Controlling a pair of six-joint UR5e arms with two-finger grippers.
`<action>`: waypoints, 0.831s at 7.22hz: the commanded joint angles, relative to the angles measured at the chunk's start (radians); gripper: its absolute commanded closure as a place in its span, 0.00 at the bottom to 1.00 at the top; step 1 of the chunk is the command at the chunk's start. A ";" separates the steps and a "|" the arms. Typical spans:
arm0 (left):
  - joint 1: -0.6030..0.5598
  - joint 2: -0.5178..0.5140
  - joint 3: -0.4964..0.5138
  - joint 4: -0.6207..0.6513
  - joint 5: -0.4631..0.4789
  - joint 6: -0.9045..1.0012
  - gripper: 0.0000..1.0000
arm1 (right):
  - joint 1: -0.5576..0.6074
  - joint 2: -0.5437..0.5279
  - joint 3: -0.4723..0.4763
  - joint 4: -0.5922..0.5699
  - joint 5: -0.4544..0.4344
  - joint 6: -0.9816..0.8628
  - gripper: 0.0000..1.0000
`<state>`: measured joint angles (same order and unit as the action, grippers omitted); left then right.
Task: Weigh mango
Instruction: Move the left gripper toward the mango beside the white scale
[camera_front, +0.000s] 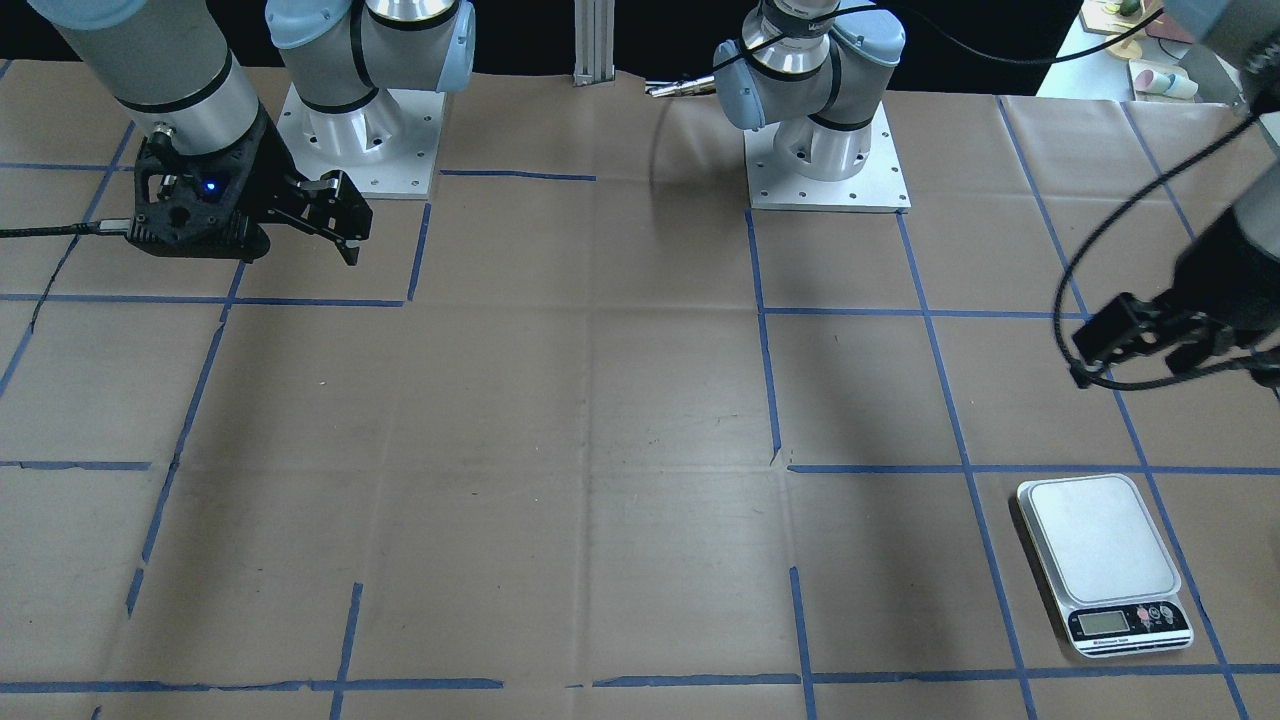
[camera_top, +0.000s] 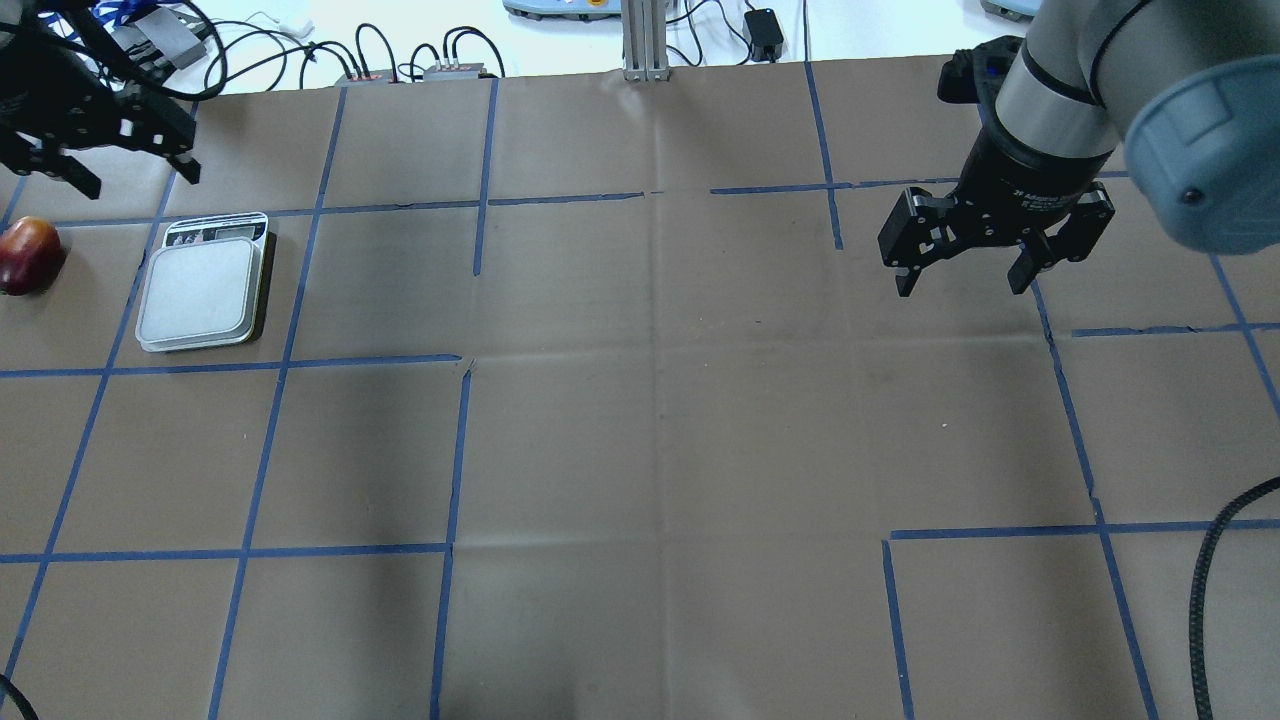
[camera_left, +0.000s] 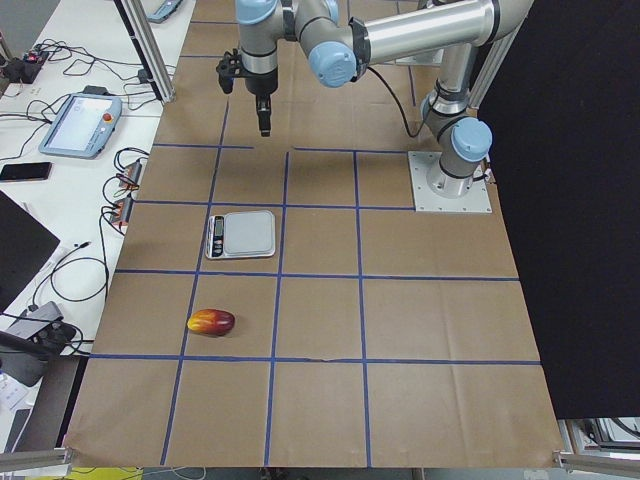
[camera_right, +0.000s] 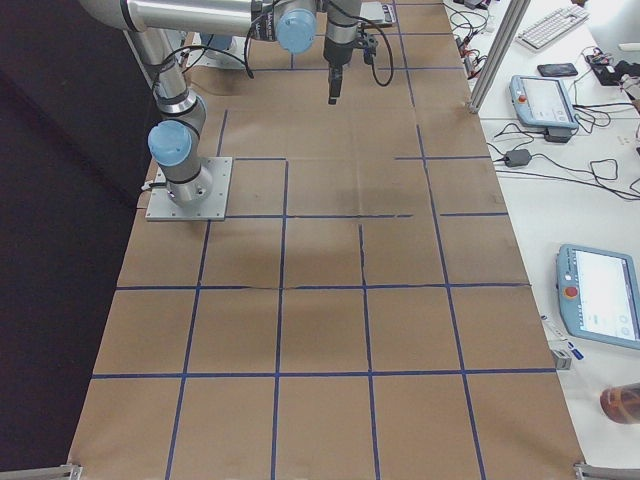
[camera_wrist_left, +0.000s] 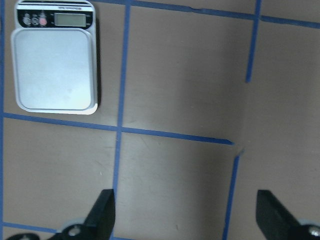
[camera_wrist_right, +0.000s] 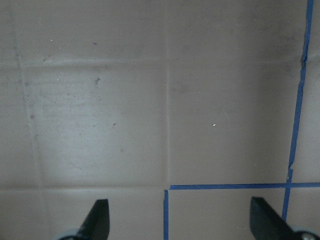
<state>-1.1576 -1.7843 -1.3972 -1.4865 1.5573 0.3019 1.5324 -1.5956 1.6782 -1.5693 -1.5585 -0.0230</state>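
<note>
Hovering wide open and empty near the kitchen scale (camera_top: 205, 295), my left gripper (camera_wrist_left: 186, 220) looks placed to fetch the mango (camera_top: 28, 257) just beside it. My right gripper (camera_top: 962, 282), likewise spread and empty, hangs well apart.

The oblong, smooth mango (camera_left: 211, 322), dark red shading to orange-yellow at the end turned away from the robot, lies on its side on the brown paper-covered desk (camera_left: 320, 320) near the robot's left end. The flat white digital scale (camera_left: 241, 234) sits near it, across a blue tape line (camera_left: 200, 271). Its platform is bare and its display strip faces away from the robot.
</note>
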 joint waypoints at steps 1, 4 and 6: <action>0.184 -0.197 0.195 0.003 0.004 0.242 0.00 | 0.000 0.000 0.000 0.000 0.000 0.000 0.00; 0.298 -0.540 0.609 -0.014 0.003 0.420 0.00 | 0.000 0.000 0.000 0.000 0.000 0.000 0.00; 0.318 -0.683 0.725 -0.017 0.000 0.460 0.00 | 0.000 0.000 0.000 0.002 0.000 0.000 0.00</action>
<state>-0.8520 -2.3822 -0.7402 -1.5011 1.5588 0.7392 1.5325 -1.5956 1.6782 -1.5688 -1.5585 -0.0230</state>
